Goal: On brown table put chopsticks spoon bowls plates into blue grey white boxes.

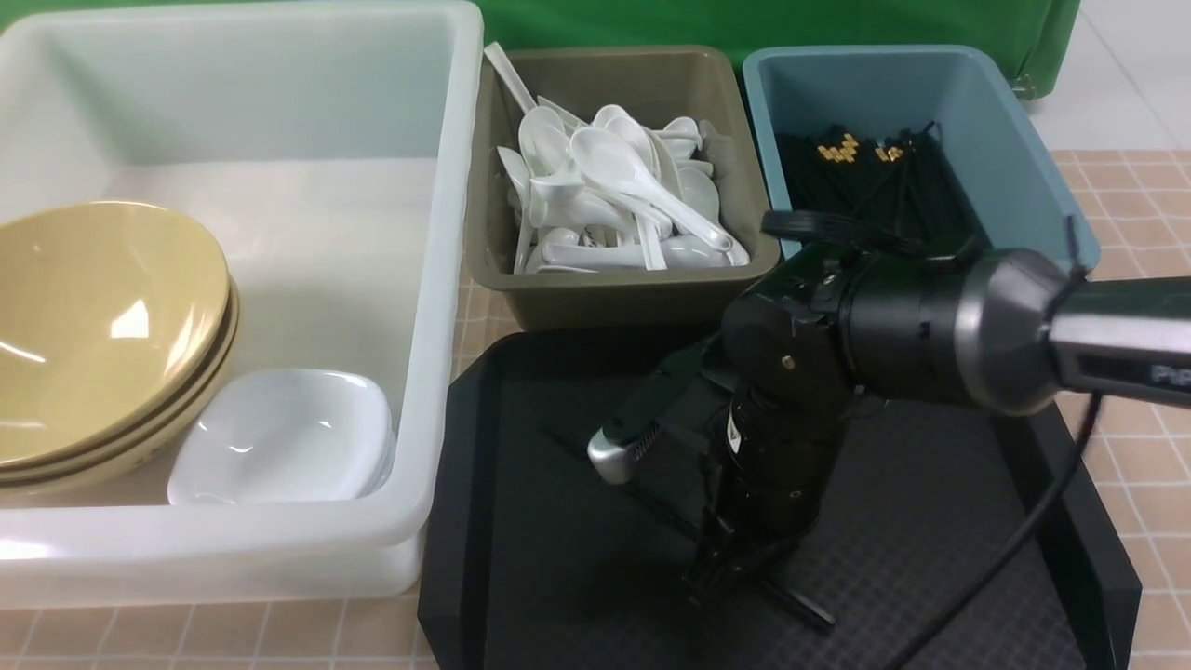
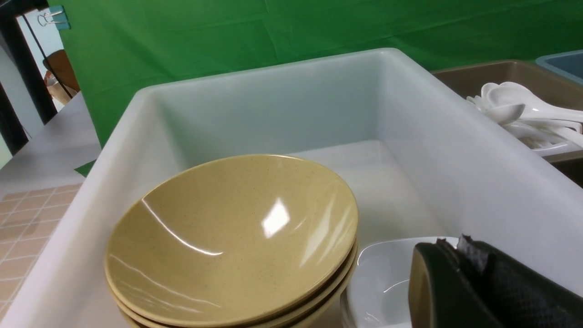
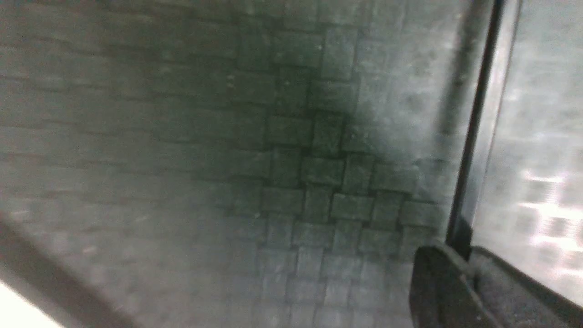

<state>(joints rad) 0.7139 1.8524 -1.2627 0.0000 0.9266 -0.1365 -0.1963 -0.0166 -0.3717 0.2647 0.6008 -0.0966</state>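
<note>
The right gripper (image 1: 735, 569), low in the centre of the front view, points straight down with its jaws pinched narrow on a black chopstick (image 3: 476, 114) lying flat on the black tray (image 1: 521, 558), probably to carry it to the blue box (image 1: 1014, 177) at upper right, where the other chopsticks (image 1: 875, 186) lie.

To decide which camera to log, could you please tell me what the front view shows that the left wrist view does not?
Only the front view shows the black tray, the right hand down on it pinching a lone chopstick, and the chopsticks piled in the blue box. Only the left wrist view shows the left hand, shut, and a clip on the green backdrop. Both show the white box, the stacked bowls, the plates beside them, and the grey box of spoons.
</note>
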